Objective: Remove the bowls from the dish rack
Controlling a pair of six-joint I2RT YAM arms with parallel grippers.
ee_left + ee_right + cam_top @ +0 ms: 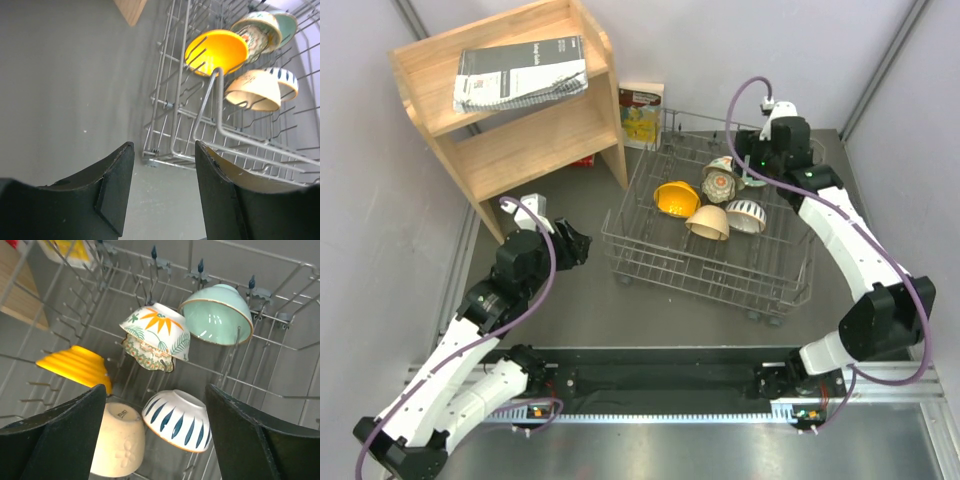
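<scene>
Hangs right gripper (pixel 155 389), fingers (pixel 65 435) apart and empty, over six bowls (pixel 215 315) at rack's (pixel 710 275) 1 o'clock. Holds left gripper (pixel 165 150) at rack's 9 o'clock, fingers (pixel 220 200) likewise apart, empty.

Grey spiral-bound booklet (pixel 520 75) on the light wooden shelf (pixel 545 135): lines of print on its cover, too small to read.
Yellow-and-red book (pixel 641 115) upright beside the shelf: cover print blurred, unreadable.
Tan round bowl (pixel 120 442), upturned base: small dark stamp, letters not legible.
Readable words or numbers: none.
</scene>
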